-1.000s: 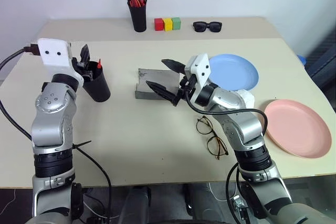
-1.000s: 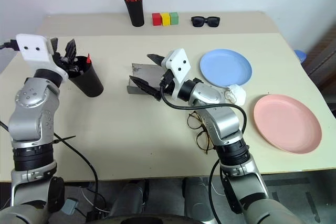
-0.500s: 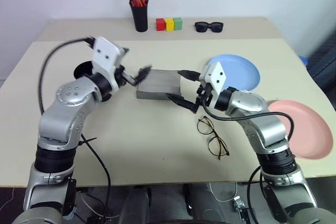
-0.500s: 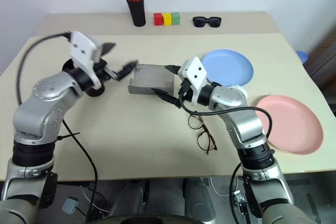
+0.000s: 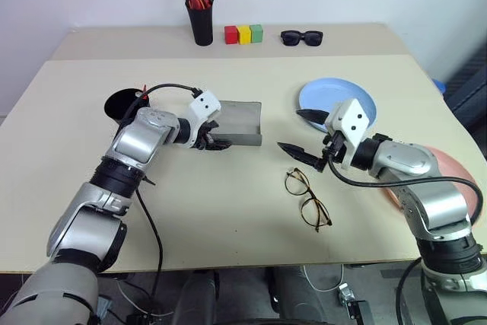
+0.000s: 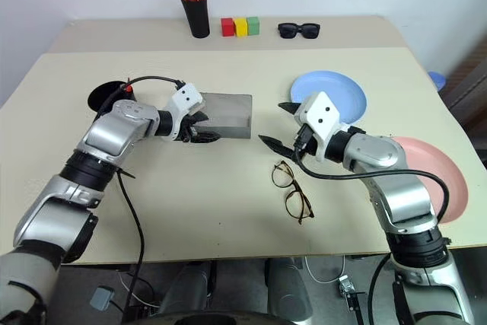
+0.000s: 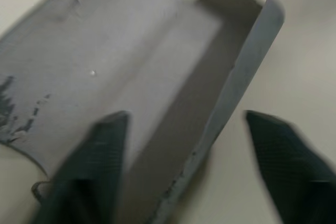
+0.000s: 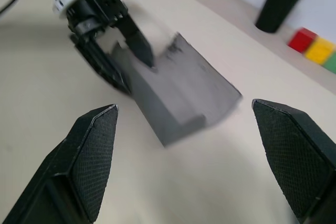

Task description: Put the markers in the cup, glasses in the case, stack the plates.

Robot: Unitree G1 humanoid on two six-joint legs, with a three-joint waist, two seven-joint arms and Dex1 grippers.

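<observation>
Lying open at mid-table, the grey case (image 5: pixel 234 123) is being straddled at its front wall by the left gripper (image 5: pixel 214 138), fingers parted, not clamping.
The glasses (image 5: pixel 308 199) are lying nearer (lenses up); the right gripper (image 5: pixel 302 133) is hovering spread wide, grasping nothing.

- black pen pot (image 5: pixel 202 20) of red and orange pens, far edge
- red, yellow, green blocks (image 5: pixel 243 33) (in a row) just right
- black sunglasses (image 5: pixel 301 36) further right
</observation>
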